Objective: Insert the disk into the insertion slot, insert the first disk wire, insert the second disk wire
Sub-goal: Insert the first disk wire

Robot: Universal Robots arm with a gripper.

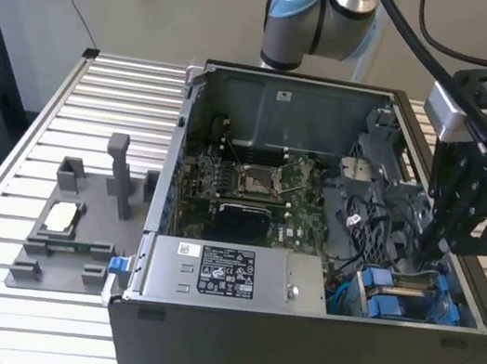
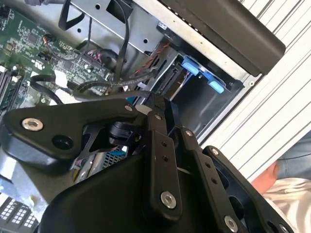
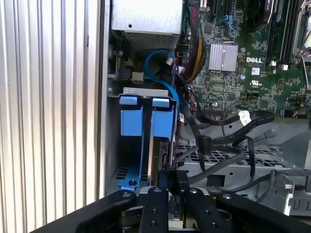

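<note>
The disk sits edge-on in the insertion slot of the dark drive cage, held in its blue carrier with two blue tabs at the end. In the exterior view the disk lies in the case's near corner on that view's right. My gripper hangs just over the disk's end, shut on a small black wire connector whose shape is mostly hidden by the fingers. The exterior view has the gripper reaching down into the case above the cage. In the second wrist view the gripper points at the cage.
Loose black wires and a blue wire crowd the space beside the cage. The motherboard and a long grey box fill the case. A grey fixture stands on the slatted table. A person's hand is nearby.
</note>
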